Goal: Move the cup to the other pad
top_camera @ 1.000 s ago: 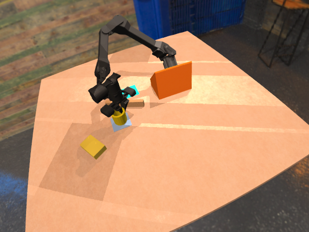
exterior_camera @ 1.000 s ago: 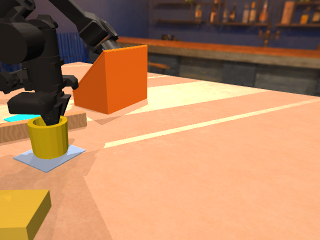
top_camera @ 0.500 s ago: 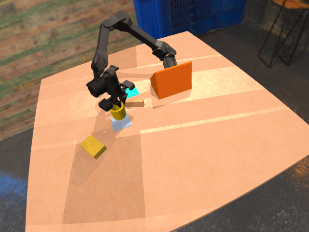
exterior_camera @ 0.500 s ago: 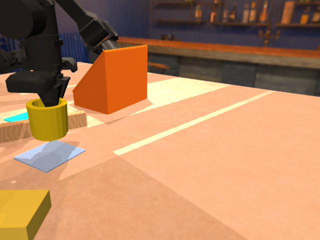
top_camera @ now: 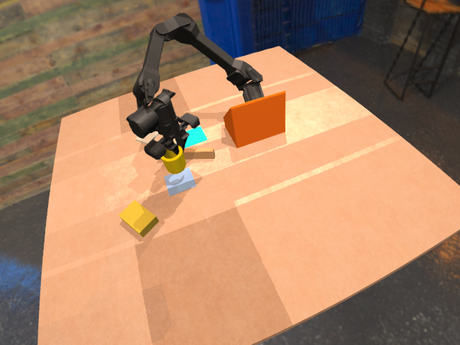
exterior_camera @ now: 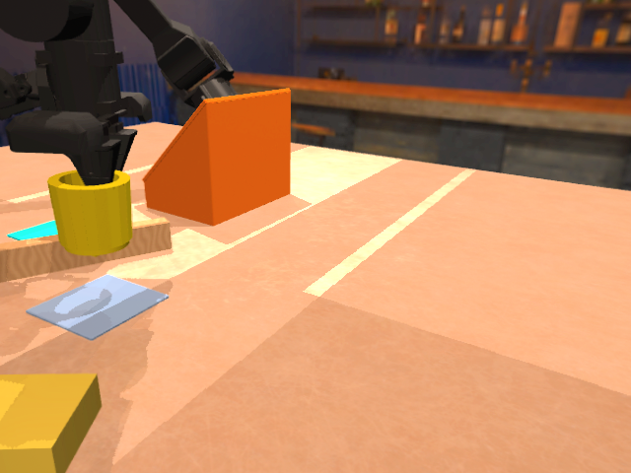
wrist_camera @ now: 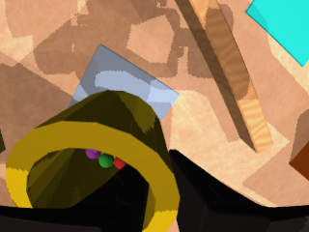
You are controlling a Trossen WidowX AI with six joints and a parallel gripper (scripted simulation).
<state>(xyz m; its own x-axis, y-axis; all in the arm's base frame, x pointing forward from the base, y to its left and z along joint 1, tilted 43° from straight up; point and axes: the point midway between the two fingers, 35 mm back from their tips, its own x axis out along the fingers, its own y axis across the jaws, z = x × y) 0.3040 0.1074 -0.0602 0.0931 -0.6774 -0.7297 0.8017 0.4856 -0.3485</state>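
Keep the yellow cup (top_camera: 174, 163) (exterior_camera: 92, 219) (wrist_camera: 166, 188) upright, gripped by the end effector (top_camera: 177, 147) (exterior_camera: 104, 177), clearing the wooden bar (top_camera: 202, 153) (exterior_camera: 153, 238) (wrist_camera: 241, 89) before lowering.

The tabletop (top_camera: 334, 178) (exterior_camera: 484, 315) (wrist_camera: 212, 118) is brightly lit in warm tones, crossed by pale bands and hard-edged, jagged shadows. In the top and exterior views, the background is softly blurred; the cup's (top_camera: 175, 163) (exterior_camera: 93, 219) (wrist_camera: 58, 133) interior is deeply shaded in the wrist view.

- Yellow cup (wrist_camera: 92, 132), lower left, its wall between dark gripper fingers
- Purple, green, red marbles (wrist_camera: 106, 160) inside
- Pale blue pad (wrist_camera: 121, 79), upper left of centre
- Wooden bar (wrist_camera: 232, 68), upper right
- Cyan pad (wrist_camera: 287, 29), top right corner
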